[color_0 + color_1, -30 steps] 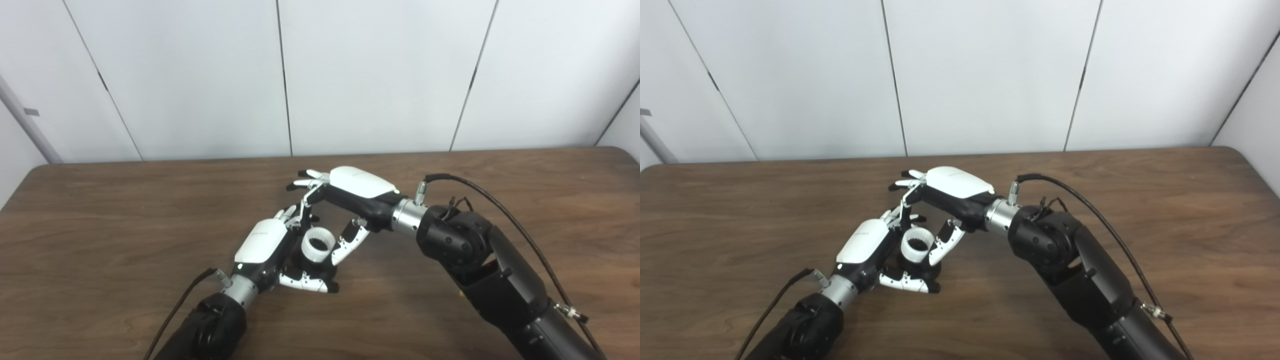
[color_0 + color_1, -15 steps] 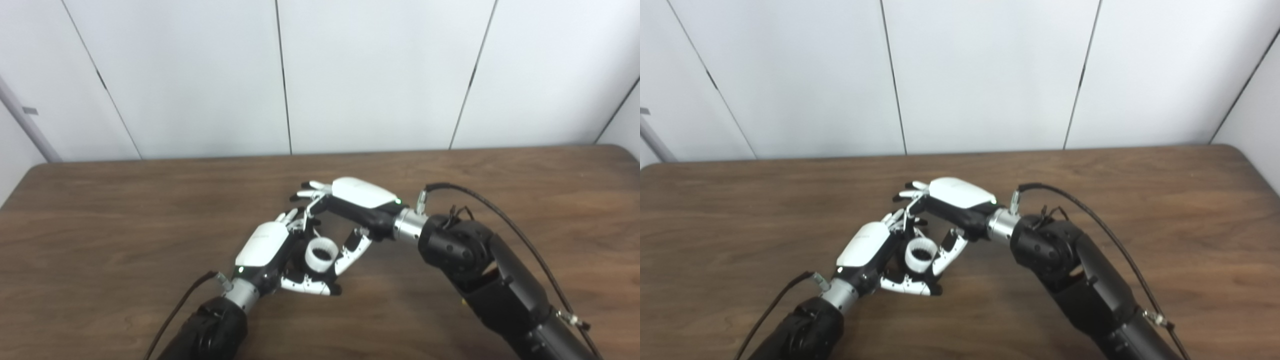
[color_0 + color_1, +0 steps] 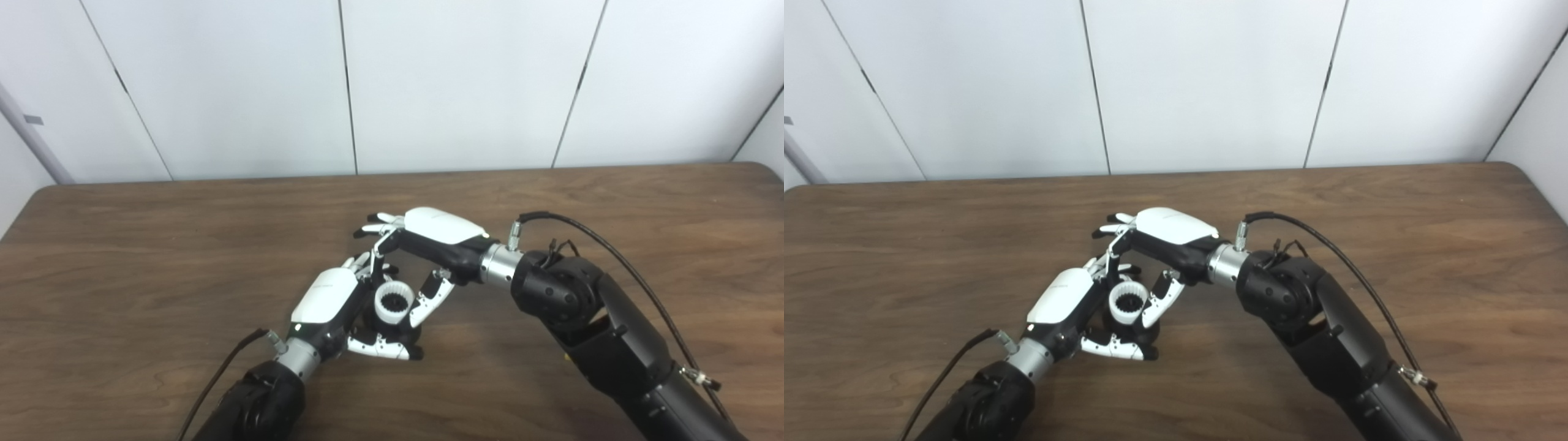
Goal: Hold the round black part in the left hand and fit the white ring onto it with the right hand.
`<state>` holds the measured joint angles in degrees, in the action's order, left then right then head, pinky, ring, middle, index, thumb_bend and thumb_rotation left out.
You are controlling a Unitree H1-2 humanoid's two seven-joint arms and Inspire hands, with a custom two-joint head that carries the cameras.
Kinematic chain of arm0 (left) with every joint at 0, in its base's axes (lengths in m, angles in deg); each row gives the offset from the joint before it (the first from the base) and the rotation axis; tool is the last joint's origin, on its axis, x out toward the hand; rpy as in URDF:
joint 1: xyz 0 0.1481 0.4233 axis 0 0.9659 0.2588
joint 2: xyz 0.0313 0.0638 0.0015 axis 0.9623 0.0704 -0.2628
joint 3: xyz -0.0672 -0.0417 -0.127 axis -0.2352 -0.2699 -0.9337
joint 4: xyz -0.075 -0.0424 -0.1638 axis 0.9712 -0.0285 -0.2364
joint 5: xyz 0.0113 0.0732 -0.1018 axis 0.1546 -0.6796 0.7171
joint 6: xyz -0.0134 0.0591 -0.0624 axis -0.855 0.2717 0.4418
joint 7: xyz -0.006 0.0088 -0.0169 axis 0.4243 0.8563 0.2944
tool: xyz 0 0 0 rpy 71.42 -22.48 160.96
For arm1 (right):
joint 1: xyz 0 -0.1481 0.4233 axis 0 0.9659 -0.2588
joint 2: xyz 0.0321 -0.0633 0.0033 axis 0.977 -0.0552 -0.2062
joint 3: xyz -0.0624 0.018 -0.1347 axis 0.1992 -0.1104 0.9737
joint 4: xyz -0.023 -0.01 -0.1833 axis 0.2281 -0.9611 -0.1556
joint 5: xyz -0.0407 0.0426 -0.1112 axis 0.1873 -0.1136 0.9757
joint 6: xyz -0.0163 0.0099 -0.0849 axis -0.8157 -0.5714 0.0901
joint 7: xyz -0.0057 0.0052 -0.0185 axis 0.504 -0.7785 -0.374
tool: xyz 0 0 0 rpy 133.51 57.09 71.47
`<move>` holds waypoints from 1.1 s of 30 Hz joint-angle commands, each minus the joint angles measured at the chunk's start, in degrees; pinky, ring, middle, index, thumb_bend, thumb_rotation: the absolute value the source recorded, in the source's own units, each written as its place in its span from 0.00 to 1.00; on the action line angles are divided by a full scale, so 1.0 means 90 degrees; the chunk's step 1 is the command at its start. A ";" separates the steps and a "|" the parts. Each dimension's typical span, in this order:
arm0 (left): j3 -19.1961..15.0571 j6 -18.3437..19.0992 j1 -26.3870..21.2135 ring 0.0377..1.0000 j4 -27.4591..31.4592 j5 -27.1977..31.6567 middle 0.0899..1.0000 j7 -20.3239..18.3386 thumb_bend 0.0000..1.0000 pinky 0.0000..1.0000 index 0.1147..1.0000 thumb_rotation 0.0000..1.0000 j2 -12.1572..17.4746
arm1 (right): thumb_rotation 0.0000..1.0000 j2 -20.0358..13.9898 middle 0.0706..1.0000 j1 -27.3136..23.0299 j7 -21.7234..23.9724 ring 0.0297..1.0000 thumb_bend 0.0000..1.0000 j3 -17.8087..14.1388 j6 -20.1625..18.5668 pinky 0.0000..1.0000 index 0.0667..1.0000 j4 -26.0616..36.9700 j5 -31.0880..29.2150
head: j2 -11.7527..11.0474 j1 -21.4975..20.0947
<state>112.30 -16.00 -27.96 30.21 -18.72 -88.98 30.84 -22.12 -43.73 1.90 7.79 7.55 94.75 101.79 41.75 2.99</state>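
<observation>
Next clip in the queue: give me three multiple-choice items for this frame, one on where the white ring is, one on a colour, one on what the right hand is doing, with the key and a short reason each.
1. Where is the white ring?
A. Lying alone at the table's far right corner
B. Between the two hands, on top of the round black part
C. Hanging on the right arm's cable

2. What colour is the table?
A. Dark brown wood
B. Bright green
C. White

3. What is the right hand doing?
A. Resting flat at the table edge
B. Held high above, far from the ring
C. Pinching the ring from both sides

Key:
1 B: the ring sits over the black part cradled in the left hand.
2 A: wood grain in dark brown shows all around the arms.
3 C: a finger behind and the thumb in front flank the ring; actual contact is hard to confirm.
</observation>
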 commanded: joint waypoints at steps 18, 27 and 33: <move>0.0221 0.0255 0.0460 0.99 0.0357 0.0015 0.84 -0.0839 0.52 1.00 0.41 0.05 0.0063 | 0.13 0.0004 0.92 -0.0043 0.0079 1.00 0.52 -0.0011 -0.0012 0.99 0.44 0.0192 -0.0072 | 0.0149 -0.0031; 0.0183 0.0156 0.0467 0.98 0.0283 -0.0006 0.83 -0.0733 0.52 1.00 0.41 0.05 0.0108 | 0.13 -0.0098 0.92 0.0016 0.0002 1.00 0.52 -0.0115 -0.0018 0.99 0.44 0.0222 -0.0048 | 0.0128 -0.0084; 0.0174 0.0140 0.0482 0.98 0.0282 0.0007 0.83 -0.0731 0.52 1.00 0.41 0.05 0.0101 | 0.13 -0.0116 0.92 0.0045 0.0033 1.00 0.52 -0.0122 -0.0112 0.99 0.44 0.0274 -0.0043 | 0.0126 -0.0086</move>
<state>112.18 -14.43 -26.06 34.03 -18.35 -91.60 30.79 -22.98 -41.67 3.06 7.73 6.26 95.18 101.61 42.80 2.20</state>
